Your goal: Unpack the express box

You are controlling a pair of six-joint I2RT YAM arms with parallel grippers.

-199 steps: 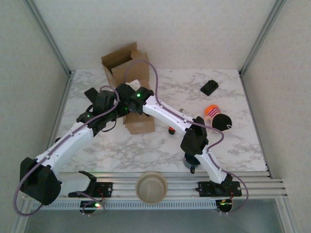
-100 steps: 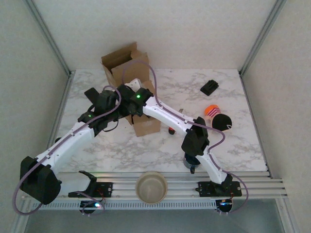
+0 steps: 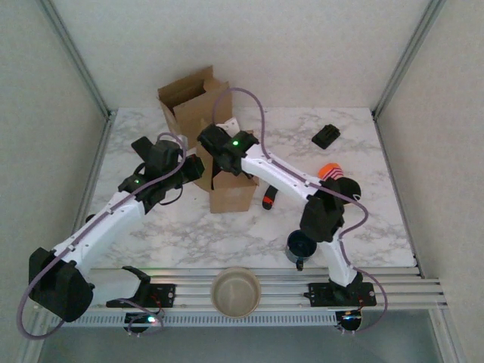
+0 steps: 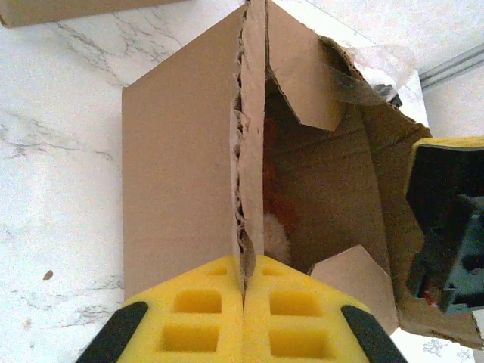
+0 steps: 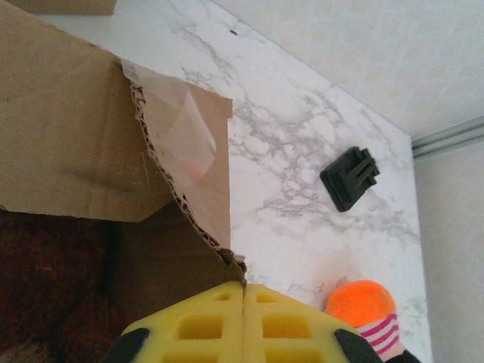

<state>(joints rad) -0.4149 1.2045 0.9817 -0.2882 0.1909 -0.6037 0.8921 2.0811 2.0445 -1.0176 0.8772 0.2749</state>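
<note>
My L pincer (image 4: 243, 278) is pressed together on the box (image 3: 231, 195). The yellow pads (image 4: 198, 306) meet w/ the ragged corrugated edge of a side wall caught btwn them. My R pincer (image 5: 243, 293) is pinched shut too, its pads (image 5: 283, 321) closed on the corner of a box flap at the other side of the opening. From my L wrist cam I can see the R pincer's black body w/ a yellow pad at the far rim.

The box sits on the marble table (image 3: 355, 227), left of centre, top open, btwn my two wrists. A tall flap (image 3: 185, 91) sticks up at the back. Clear tape (image 5: 181, 140) lies on the flap my R pincer holds, partly lifted and crinkled. Inside the box there's sth dark brown and furry (image 5: 45, 287), plus a pale fluffy bit (image 4: 274, 236) low down near my L pads. Can't tell what either is.

Outside the box, on the table:
- A black block (image 3: 327, 136) is at far right, well apart from the box.
- An orange ball (image 3: 329, 170) is right of centre, touching a pink-white striped thing (image 5: 380, 333).
- A red-black stick (image 3: 268, 199) lies just right of the box.
- A dark cup (image 3: 300, 246) is near the front edge, beside my R arm.
- A beige bowl (image 3: 236, 291) rests on the front rail btwn the arm bases.
</note>
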